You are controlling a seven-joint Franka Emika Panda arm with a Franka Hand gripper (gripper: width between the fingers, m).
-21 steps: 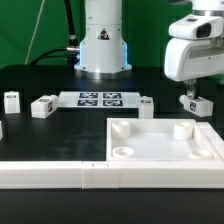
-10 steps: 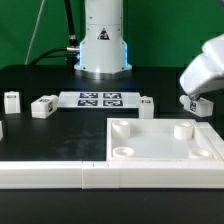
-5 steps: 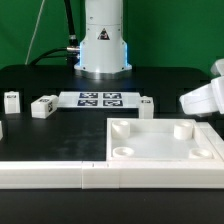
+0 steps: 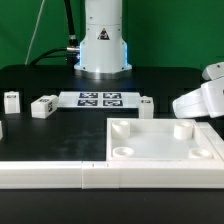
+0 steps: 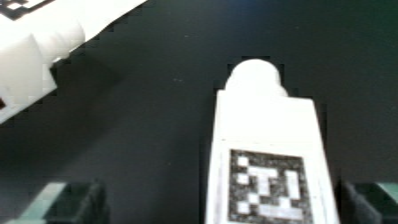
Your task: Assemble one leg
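Observation:
In the wrist view a leg, a white peg with a rounded far end and a black-and-white tag on its near face, lies on the dark table between my fingers. My gripper is open. Its left finger stands well clear of the leg and its right finger is close beside it. In the exterior view my gripper is tilted far over, low at the exterior view's right beside the tabletop panel. There the leg is hidden behind the hand.
Three other legs lie near the marker board. A long white rail lies along the front. The robot base is at the back. A white tagged part shows in the wrist view.
My gripper has tipped from upright over the leg to nearly lying flat and has sunk toward the table. The leg, visible below it earlier, is now hidden behind the hand.

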